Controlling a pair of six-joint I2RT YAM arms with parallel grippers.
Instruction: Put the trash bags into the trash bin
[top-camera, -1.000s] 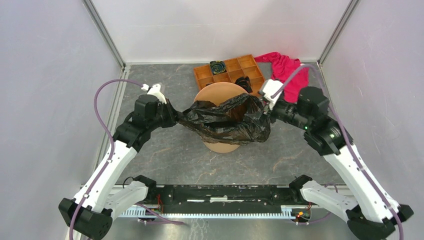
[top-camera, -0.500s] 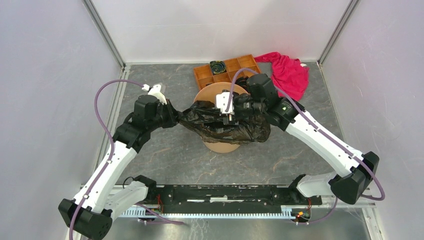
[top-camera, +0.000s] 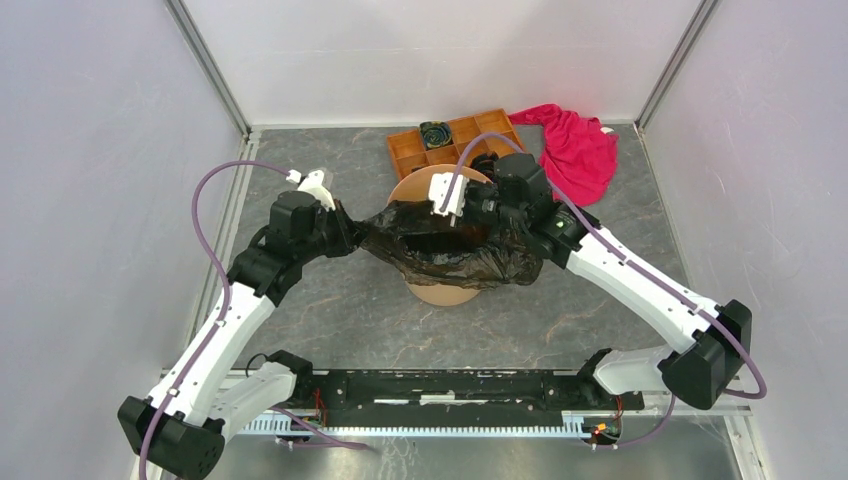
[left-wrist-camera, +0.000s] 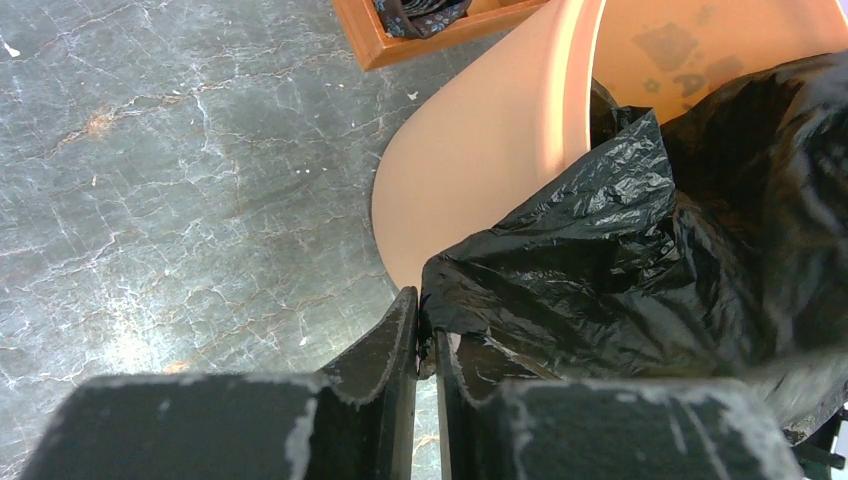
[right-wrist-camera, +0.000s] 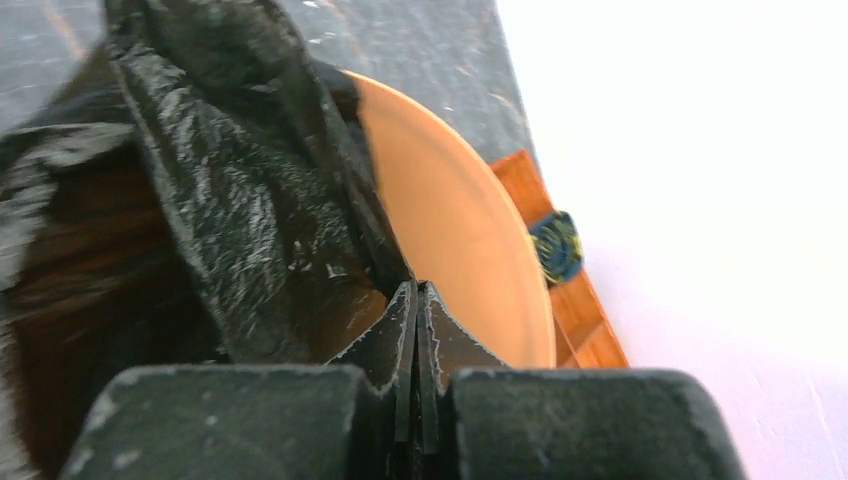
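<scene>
The trash bag (top-camera: 490, 262) is thin black plastic film, glossy and full of fine crinkles. The trash bin (top-camera: 415, 190) is light-orange plastic, smooth and nearly matt, with some dark marks on its wall. Behind the bin, the compartment tray (top-camera: 405, 152) looks like darker orange hard plastic, and the red cloth (top-camera: 578, 150) is soft and matt. The surface (top-camera: 340, 310) around the bin looks like grey veined stone with a dull sheen. The black jaws of the left gripper (left-wrist-camera: 427, 322) and the right gripper (right-wrist-camera: 417, 300) are matt, with whitish scuffs on the edges.
</scene>
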